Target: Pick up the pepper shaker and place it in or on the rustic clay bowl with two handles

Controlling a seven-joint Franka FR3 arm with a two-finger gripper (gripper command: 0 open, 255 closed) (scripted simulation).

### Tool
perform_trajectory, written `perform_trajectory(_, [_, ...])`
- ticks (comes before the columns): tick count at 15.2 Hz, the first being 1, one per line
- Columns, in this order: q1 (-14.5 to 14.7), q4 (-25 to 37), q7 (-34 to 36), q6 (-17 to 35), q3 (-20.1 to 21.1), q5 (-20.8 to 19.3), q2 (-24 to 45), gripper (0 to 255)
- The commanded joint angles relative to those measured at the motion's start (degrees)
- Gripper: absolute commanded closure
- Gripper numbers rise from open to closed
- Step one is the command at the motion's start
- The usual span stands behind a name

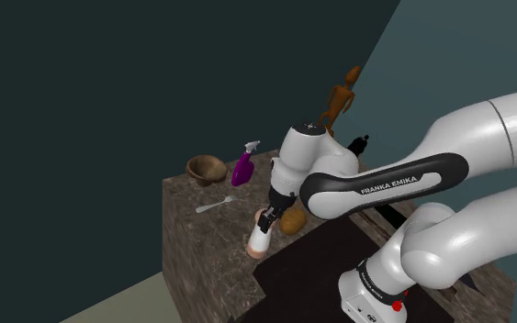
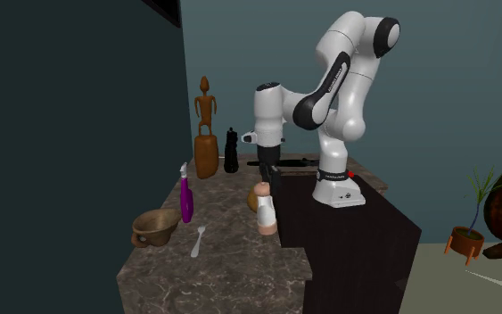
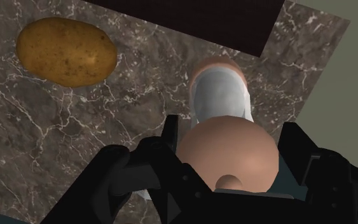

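The pepper shaker [image 1: 259, 240] [image 2: 265, 217] [image 3: 219, 95] has a white body with a pinkish-tan cap and base. It stands upright on the dark marble counter [image 1: 201, 229], near the edge. My black gripper [image 1: 265, 218] [image 2: 263, 189] [image 3: 231, 137] comes down from above and is open around the shaker's rounded cap, one finger on each side. The brown clay bowl with handles [image 1: 207, 169] [image 2: 153, 226] sits apart from the shaker, at the counter's corner on the shoulder view's left.
A potato [image 3: 66, 51] [image 1: 292, 220] lies close beside the shaker. Between shaker and bowl are a purple spray bottle [image 1: 243, 167] [image 2: 186, 198] and a spoon [image 1: 215, 205] [image 2: 198, 241]. A wooden figure [image 2: 206, 134] and a black bottle [image 2: 231, 150] stand at the back.
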Motion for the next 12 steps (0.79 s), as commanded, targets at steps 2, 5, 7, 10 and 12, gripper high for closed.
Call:
perform_trajectory(2, [0.36,1.01,-0.33,-3.26,-0.57,0.34,-2.27,255])
perform_trajectory(5, [0.59,2.07,-0.64,-6.3,-1.18,0.49,-4.28,255])
perform_trajectory(7, [0.7,2.84,-0.81,-8.29,-1.57,0.52,-5.52,255])
perform_trajectory(10, [0.83,4.09,-1.01,-11.2,-2.14,0.5,-7.19,255])
perform_trajectory(12, [0.89,5.0,-1.12,-13.1,-2.51,0.44,-8.21,255])
